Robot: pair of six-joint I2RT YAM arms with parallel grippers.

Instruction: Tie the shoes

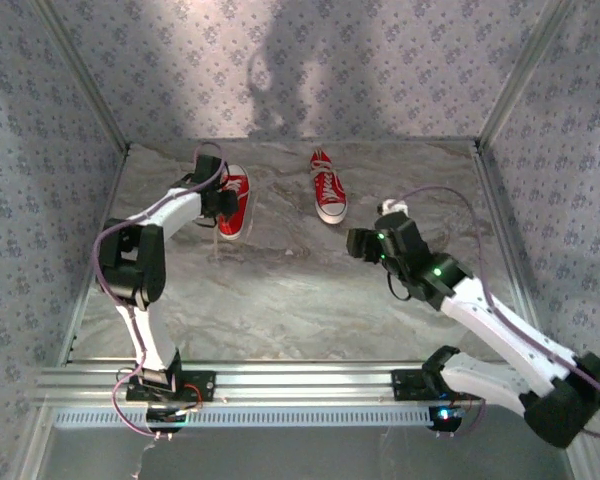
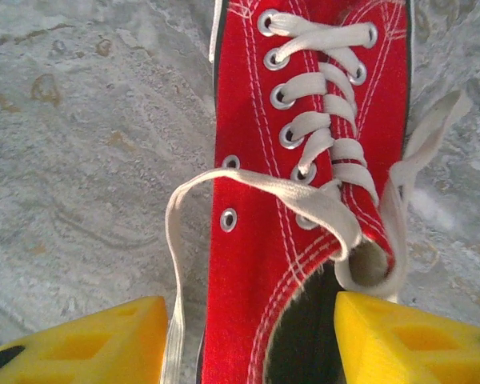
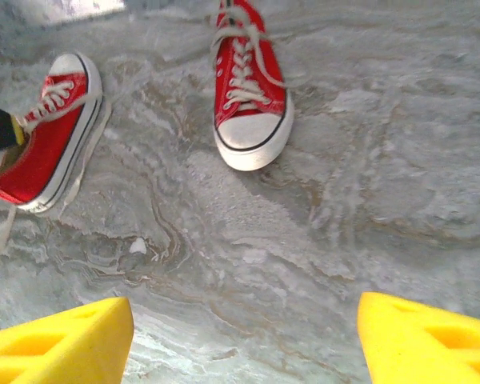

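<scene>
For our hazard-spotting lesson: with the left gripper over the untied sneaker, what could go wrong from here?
1. The left gripper straddles the left shoe, its loose lace running beside one finger; closing might pinch canvas instead of lace, or drag the shoe.
2. The right gripper hangs open over the table, apart from that shoe, so nothing would steady it if a lace is pulled.

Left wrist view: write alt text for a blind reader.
An untied red canvas sneaker lies on a marbled grey table, its white laces trailing loose to both sides. Yellow fingers of the left gripper flank its heel opening.
</scene>
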